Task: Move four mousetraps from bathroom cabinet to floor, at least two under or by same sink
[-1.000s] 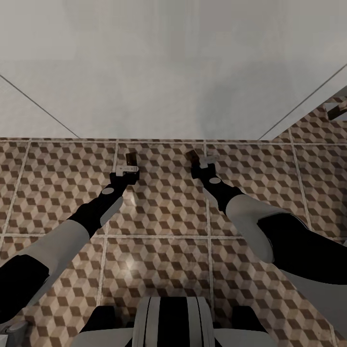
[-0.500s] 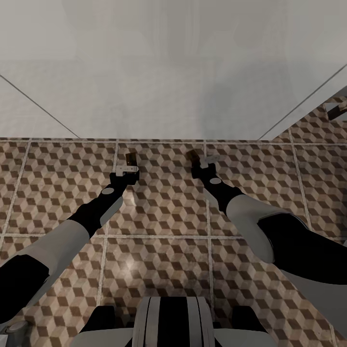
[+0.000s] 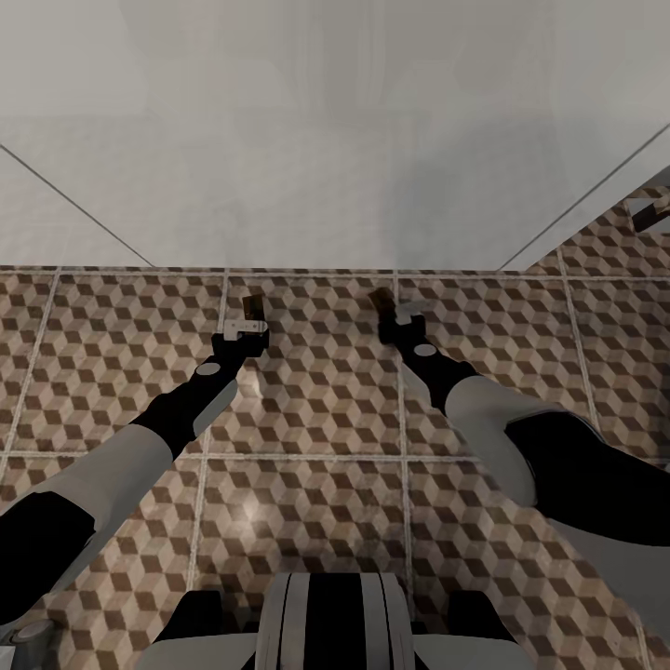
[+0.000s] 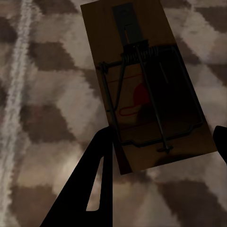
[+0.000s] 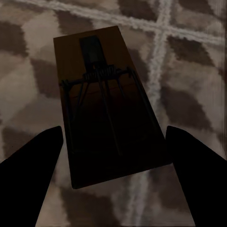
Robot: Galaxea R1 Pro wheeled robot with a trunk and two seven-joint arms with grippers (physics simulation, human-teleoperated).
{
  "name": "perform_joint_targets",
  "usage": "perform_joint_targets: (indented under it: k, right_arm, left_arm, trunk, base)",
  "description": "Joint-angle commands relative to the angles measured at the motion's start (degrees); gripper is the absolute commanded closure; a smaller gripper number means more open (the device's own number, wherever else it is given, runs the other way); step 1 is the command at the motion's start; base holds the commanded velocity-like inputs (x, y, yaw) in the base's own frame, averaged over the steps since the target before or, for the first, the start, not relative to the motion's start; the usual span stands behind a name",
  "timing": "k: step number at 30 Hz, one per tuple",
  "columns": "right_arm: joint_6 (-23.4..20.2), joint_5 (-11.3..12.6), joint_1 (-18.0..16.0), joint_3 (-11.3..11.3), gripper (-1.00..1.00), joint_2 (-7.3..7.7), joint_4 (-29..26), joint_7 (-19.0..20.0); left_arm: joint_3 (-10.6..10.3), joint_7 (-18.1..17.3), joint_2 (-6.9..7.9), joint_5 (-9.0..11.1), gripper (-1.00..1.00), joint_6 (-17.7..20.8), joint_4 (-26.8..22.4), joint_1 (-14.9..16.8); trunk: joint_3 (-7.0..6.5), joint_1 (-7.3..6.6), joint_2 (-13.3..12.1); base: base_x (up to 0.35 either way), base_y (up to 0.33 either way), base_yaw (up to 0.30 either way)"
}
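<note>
Nearest to the camera in the head view is the robot's own trunk [image 3: 330, 619], black and white, at the lower edge. From there both arms stretch forward and down over the bathroom floor [image 3: 307, 502] with its brown, beige and white cube pattern.

The left gripper [image 3: 247, 321] is low over the floor, and a mousetrap [image 3: 250, 305] is held at its tip, close to a grout line. In the left wrist view the trap [image 4: 142, 85] is held above the tiles, a wooden slab with a dark wire spring and a red mark on it. One dark finger [image 4: 94, 184] touches the slab's near edge; the other finger [image 4: 220, 142] is at the far edge — so the jaws grip the trap by its sides.

The right gripper [image 3: 395, 314] is also low, with a second mousetrap [image 3: 380, 299] at its tip. In the right wrist view this trap [image 5: 111, 123] looks dark and is held above the tiles, next to a crossing of grout lines. Both fingers [image 5: 33, 165] are at the slab's sides — the jaws hold the mousetrap.

Beyond both traps the floor ends at a pale, smooth white surface [image 3: 335, 140] that fills the far part of the head view. I cannot tell what it is.
</note>
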State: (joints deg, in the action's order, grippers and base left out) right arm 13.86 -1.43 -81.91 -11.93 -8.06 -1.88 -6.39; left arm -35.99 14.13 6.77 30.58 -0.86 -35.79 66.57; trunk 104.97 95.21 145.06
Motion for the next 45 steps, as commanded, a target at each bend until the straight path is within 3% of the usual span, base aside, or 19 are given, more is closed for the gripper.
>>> perform_joint_targets:
  k: [1,25,31,45]
  right_arm:
    - [0.1,-0.2,0.0,-0.4,1.0,0.07,0.1,-0.4]
    - [-0.5,-0.1,0.0,-0.4,1.0,-0.32,0.1,-0.4]
    - [-4.2,-0.2,0.0,-0.5,1.0,-0.45,-0.1,-0.4]
    - [-6.2,-0.2,0.0,-0.5,1.0,-0.55,-0.3,-1.3]
  left_arm:
    - [-0.5,0.5,0.09,0.4,1.0,-0.1,-0.1,0.1]
    - [-0.5,0.5,0.09,0.4,1.0,-0.1,-0.1,0.1]
    - [-0.5,0.5,0.09,0.4,1.0,-0.1,-0.2,0.1]
    - [-0.5,0.5,0.09,0.4,1.0,-0.1,-0.2,0.1]
  trunk:
    - [0.03,-0.01,0.0]
    - [0.03,-0.01,0.0]
    - [0.03,-0.01,0.0]
    - [0.03,-0.01,0.0]
  base:
    - [0.0,0.0,0.0]
    - [0.0,0.0,0.0]
    - [0.0,0.0,0.0]
    - [0.0,0.0,0.0]
